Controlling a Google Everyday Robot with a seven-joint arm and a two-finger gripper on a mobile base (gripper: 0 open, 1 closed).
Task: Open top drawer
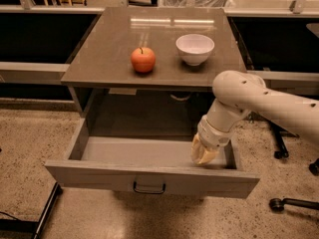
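Grey-brown and faintly glossy, the table (pixel 109 59) takes up most of what I can see from here, its top catching two pale strips of light near the back edge. It stands on a speckled stone floor (pixel 30 133) that runs out to both sides. Next in bulk is the robot's white arm (pixel 264 101), which comes in from the right side, bends at a rounded joint beside the table's front right corner and then drops downward. Under the tabletop the top drawer (pixel 99 176) stands pulled far out towards me, its wide grey front well clear of the frame and its plain grey bottom showing along the whole width. The dark opening it slid out of gapes behind it. The gripper (pixel 203 154) hangs at the end of the arm, tan against the grey, pointing down into the right-hand end of the drawer, just behind the front panel and close to the right wall. Whether it is spread or closed I cannot tell from where I stand, and I cannot tell if it touches the drawer. On the tabletop a white bowl (pixel 195 49) sits right of centre, with a red-orange apple (pixel 143 59) near it on the left, the two apart. Smallest is the dark bar handle (pixel 149 188) at the centre of the drawer front, with nothing gripping it.
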